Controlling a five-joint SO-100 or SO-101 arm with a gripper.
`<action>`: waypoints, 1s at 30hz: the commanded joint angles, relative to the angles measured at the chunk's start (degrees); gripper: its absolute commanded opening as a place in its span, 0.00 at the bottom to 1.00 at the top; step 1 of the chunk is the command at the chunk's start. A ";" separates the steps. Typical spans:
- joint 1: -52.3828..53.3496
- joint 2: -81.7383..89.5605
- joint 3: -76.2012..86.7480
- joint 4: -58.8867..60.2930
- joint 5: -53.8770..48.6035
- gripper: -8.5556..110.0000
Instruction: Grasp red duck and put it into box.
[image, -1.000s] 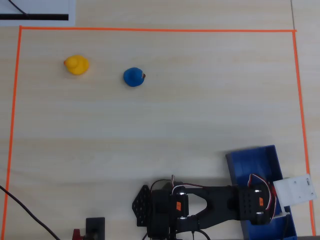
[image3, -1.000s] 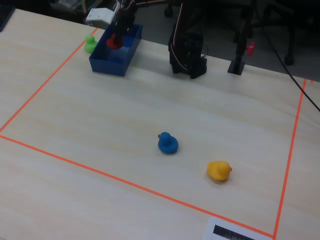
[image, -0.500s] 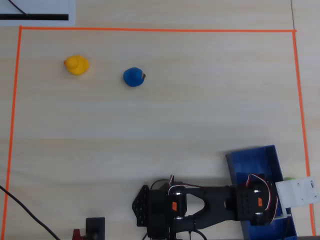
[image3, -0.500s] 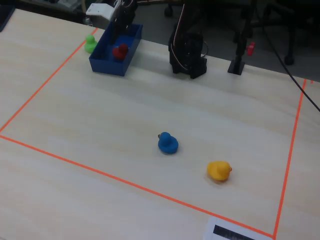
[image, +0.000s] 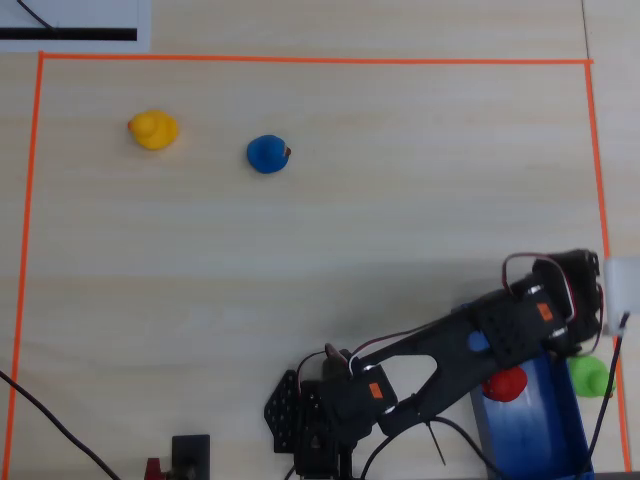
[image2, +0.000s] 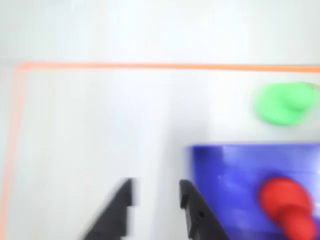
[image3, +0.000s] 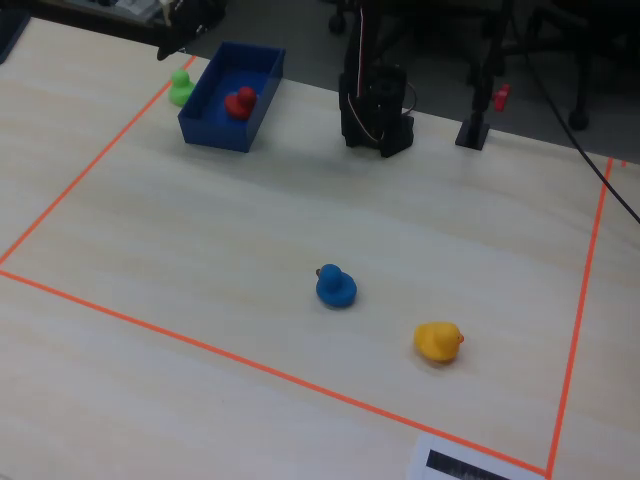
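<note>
The red duck (image: 505, 384) lies inside the blue box (image: 540, 440) at the bottom right of the overhead view. In the fixed view the red duck (image3: 239, 102) sits in the box (image3: 215, 130) at the far left. The blurred wrist view shows my gripper (image2: 156, 192) open and empty, over bare table just left of the box (image2: 225, 165). The red duck (image2: 285, 202) is inside the box, apart from my fingers (image2: 192, 207). My arm (image: 520, 325) reaches over the box's far end.
A green duck (image: 590, 375) stands just outside the box by the orange tape line (image2: 150, 66); it also shows in the wrist view (image2: 282, 102). A blue duck (image: 267, 154) and a yellow duck (image: 153, 129) stand far off. The arm's base (image3: 377, 110) is beside the box.
</note>
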 joint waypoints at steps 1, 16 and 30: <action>-17.40 3.96 -10.55 9.14 -8.70 0.07; -59.85 40.25 39.81 26.63 -21.01 0.07; -67.06 68.38 79.72 11.60 -25.31 0.07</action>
